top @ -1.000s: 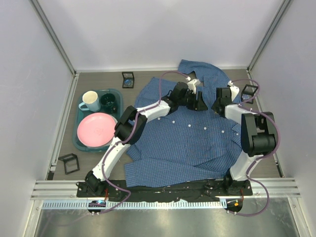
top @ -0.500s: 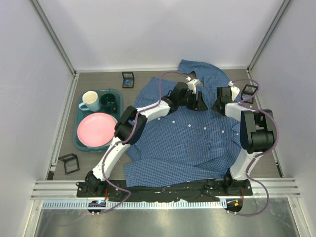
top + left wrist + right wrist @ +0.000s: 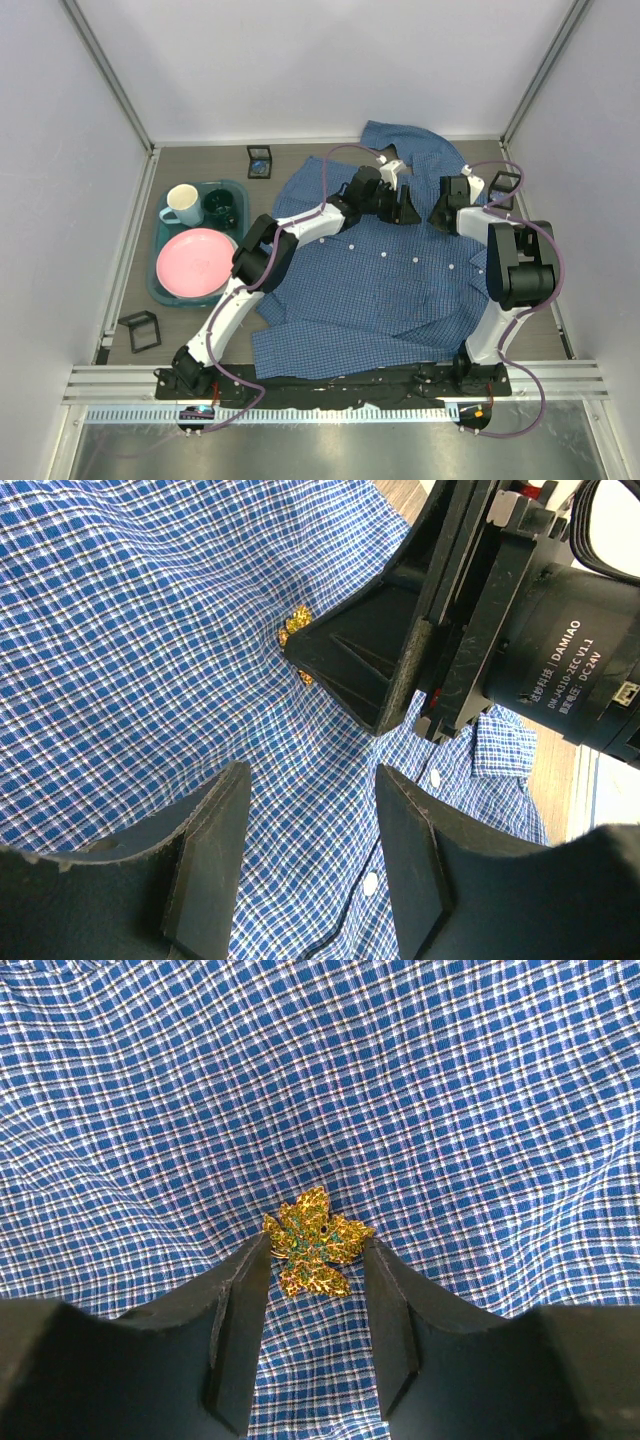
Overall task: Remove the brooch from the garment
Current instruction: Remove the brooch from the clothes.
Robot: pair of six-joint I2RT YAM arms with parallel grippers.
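The garment [image 3: 400, 290], a blue checked shirt with white buttons, lies spread over the middle of the table. The brooch [image 3: 316, 1240], a gold leaf with green stones, is pinned to it near the collar. My right gripper [image 3: 317, 1250] has its two fingertips against the brooch's left and right edges, low on the cloth. In the left wrist view the brooch [image 3: 296, 622] peeks out at the right gripper's tip [image 3: 330, 655]. My left gripper [image 3: 313, 780] is open and empty just above the shirt, close beside the right gripper. In the top view the brooch is hidden by both grippers [image 3: 420, 212].
A teal tray [image 3: 160, 275] at the left holds a pink plate [image 3: 195, 262], a white mug [image 3: 182, 203] and a dark green cup [image 3: 222, 208]. Small black open boxes sit at the back [image 3: 260, 160], near left [image 3: 138, 330] and right [image 3: 505, 183].
The right arm's elbow has shifted slightly back and its gripper has lowered slightly. The left arm and shirt look unchanged.
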